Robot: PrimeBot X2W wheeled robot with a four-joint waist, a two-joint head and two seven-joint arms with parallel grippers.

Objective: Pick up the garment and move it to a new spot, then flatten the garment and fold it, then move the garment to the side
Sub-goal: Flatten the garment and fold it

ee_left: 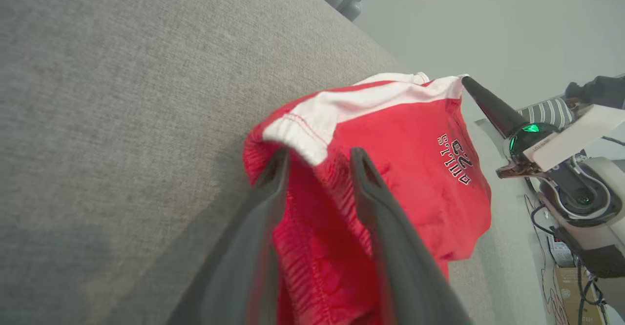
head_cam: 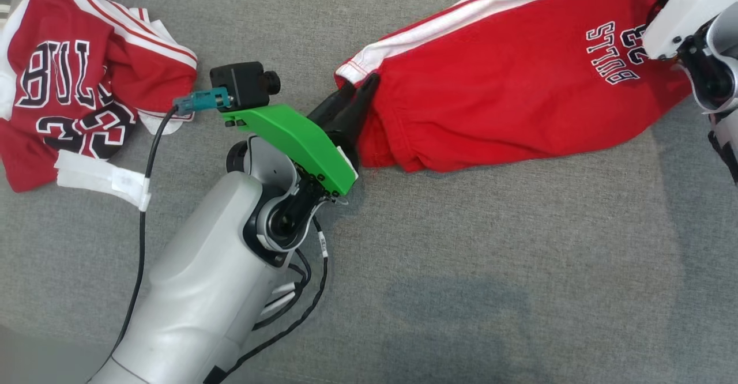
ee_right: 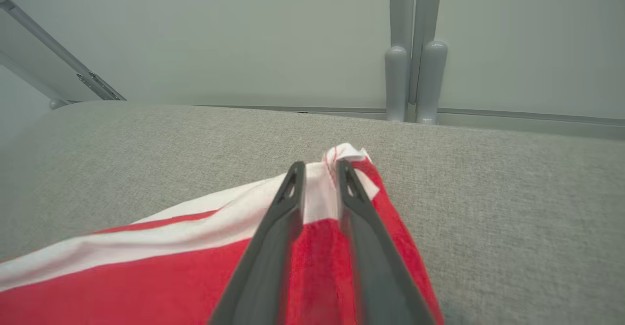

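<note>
Over the waistband of the red white-striped fabric shorts (head_cam: pixel 507 84), the left gripper (ee_left: pixel 320 154) stands parted around cloth; the right gripper (ee_right: pixel 320 166) straddles their far corner, grip unclear.

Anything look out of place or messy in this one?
The red Bulls jersey lies crumpled in a heap at the left. The red shorts are bunched at the end by the left gripper.
</note>
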